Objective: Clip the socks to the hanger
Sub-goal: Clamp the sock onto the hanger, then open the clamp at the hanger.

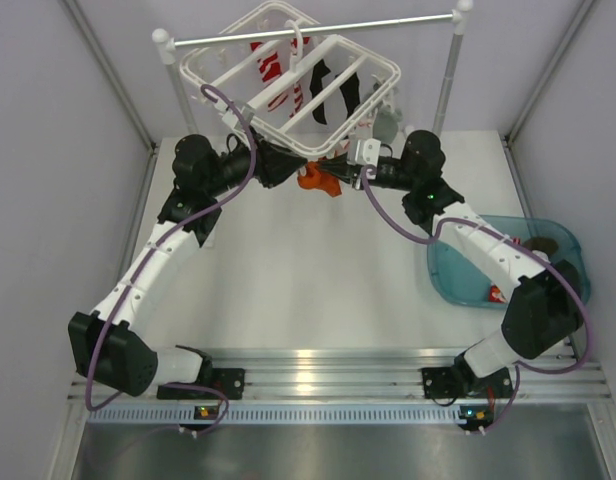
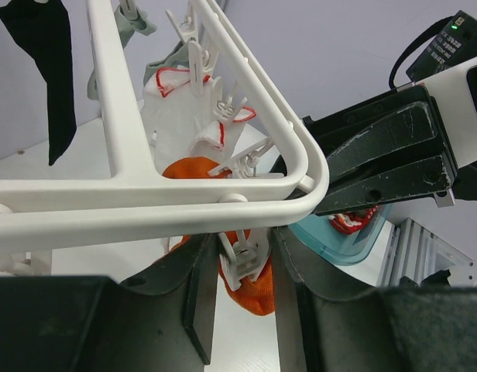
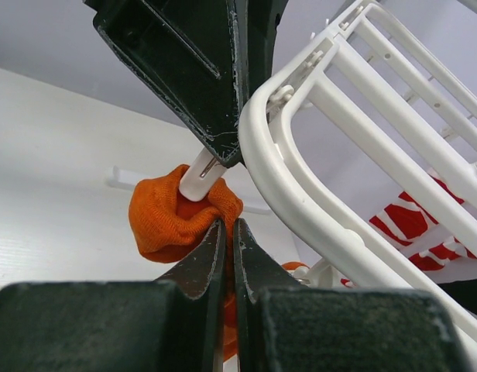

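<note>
The white hanger (image 1: 393, 70) hangs tilted from the rail at the back. Black (image 1: 323, 75) and red-and-white striped (image 1: 278, 82) socks are clipped to it. My left gripper (image 1: 280, 165) sits under the hanger's near corner (image 2: 145, 194), its fingers closed on a dangling white clip (image 2: 246, 262). My right gripper (image 1: 356, 165) is shut on an orange sock (image 3: 165, 221) and holds it up against that clip (image 3: 193, 177). The orange sock also shows behind the clip in the left wrist view (image 2: 250, 298). Whether the clip grips the sock is unclear.
The silver rail (image 1: 318, 30) on white posts carries the hanger. A blue bin (image 1: 458, 285) at the right holds a dark sock (image 1: 543, 243) and a red one (image 1: 495, 295). A white sock with red trim (image 2: 173, 108) and a black sock (image 2: 56, 70) hang nearby.
</note>
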